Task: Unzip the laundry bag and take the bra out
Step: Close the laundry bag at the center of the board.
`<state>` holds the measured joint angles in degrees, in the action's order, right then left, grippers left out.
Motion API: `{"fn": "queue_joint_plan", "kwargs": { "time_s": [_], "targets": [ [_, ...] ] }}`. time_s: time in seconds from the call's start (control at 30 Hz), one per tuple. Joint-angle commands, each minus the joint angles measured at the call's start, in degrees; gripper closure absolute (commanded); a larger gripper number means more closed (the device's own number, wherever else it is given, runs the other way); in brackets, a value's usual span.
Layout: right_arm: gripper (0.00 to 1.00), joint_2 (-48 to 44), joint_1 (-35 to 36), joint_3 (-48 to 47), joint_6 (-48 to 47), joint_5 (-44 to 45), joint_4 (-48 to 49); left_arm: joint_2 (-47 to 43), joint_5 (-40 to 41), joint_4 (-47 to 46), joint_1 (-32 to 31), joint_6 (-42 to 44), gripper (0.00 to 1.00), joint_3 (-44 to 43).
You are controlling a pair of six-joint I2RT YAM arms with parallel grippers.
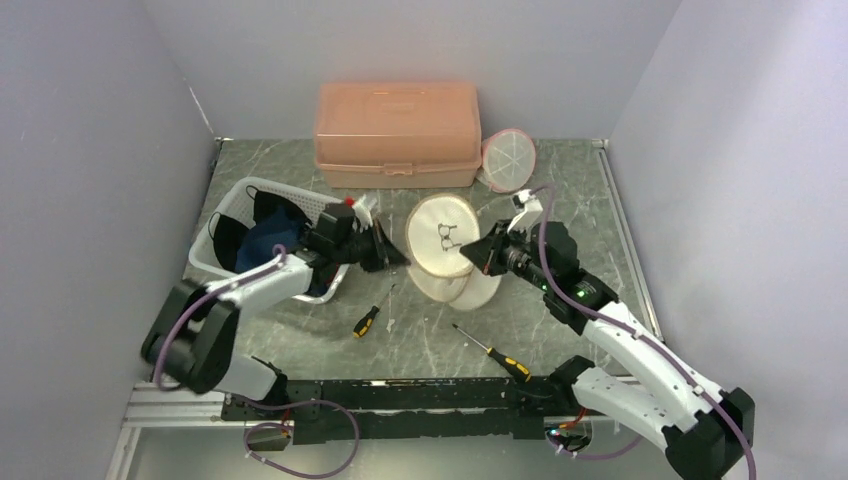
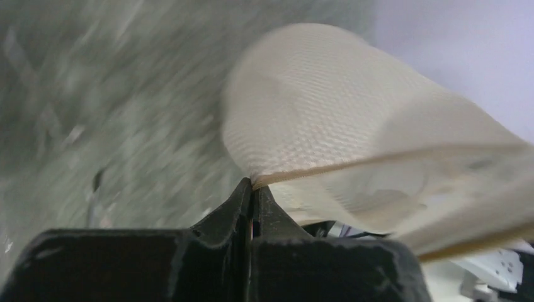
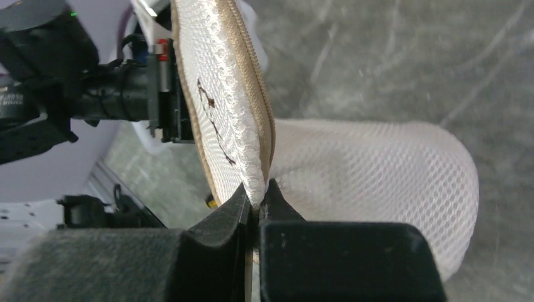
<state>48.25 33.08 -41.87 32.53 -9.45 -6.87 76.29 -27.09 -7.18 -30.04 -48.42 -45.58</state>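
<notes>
Cream mesh bag (image 1: 443, 236) hangs over the table (image 1: 420, 330). Our left pincer (image 1: 403, 260) and right pincer (image 1: 468, 252) each pinch its rim. We think unzipping comes next: one pincer must grab the zip (image 3: 254, 82).

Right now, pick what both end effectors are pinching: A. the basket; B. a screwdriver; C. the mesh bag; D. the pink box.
C: the left end effector and the right end effector each have their jaws shut on an edge of the mesh bag.
</notes>
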Motion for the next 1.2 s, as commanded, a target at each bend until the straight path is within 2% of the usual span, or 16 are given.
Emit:
{"fn": "queue_joint_plan", "kwargs": {
  "time_s": [0.0, 0.17, 0.3, 0.43, 0.5, 0.6, 0.67, 0.97, 1.17],
  "targets": [
    [1.0, -0.3, 0.0, 0.4, -0.5, 1.5, 1.8, 3.4, -5.1, -4.7, 1.2, -5.0, 0.97, -0.1],
    [1.0, -2.0, -0.1, -0.1, -3.0, 4.0, -0.1, 0.9, -1.1, 0.1, 1.0, 0.0, 0.97, -5.0],
    [1.0, -0.9, -0.1, 5.8, -1.2, 3.8, 2.2, 0.4, 3.2, 3.3, 1.1, 0.9, 0.97, -0.9],
    [1.0, 1.2, -0.1, 11.1, 1.2, 0.8, 6.6, 2.0, 3.5, 2.2, 1.0, -0.2, 0.95, 3.4],
    [1.0, 2.7, -0.1, 12.9, 1.7, -0.3, 9.2, 2.1, 3.2, 1.9, 1.0, -0.4, 0.83, 4.6],
    [1.0, 4.9, -0.1, 14.3, 1.6, -1.7, 10.9, -0.1, 4.1, 3.3, 1.0, 0.5, 0.57, 5.4],
    [1.0, 5.9, -0.1, 14.8, 1.7, -2.5, 11.7, -1.8, 5.1, 5.1, 1.0, 1.5, 0.49, 5.4],
    [1.0, 11.5, -0.1, 15.5, 2.4, -15.0, 21.0, -3.5, 5.9, 8.4, 1.0, 3.5, 0.51, 5.2],
    [1.0, 18.3, -0.3, 12.8, 3.3, -14.2, 17.9, -3.6, 6.3, 8.3, 1.0, 3.2, 0.52, 5.7]
  ]
}}
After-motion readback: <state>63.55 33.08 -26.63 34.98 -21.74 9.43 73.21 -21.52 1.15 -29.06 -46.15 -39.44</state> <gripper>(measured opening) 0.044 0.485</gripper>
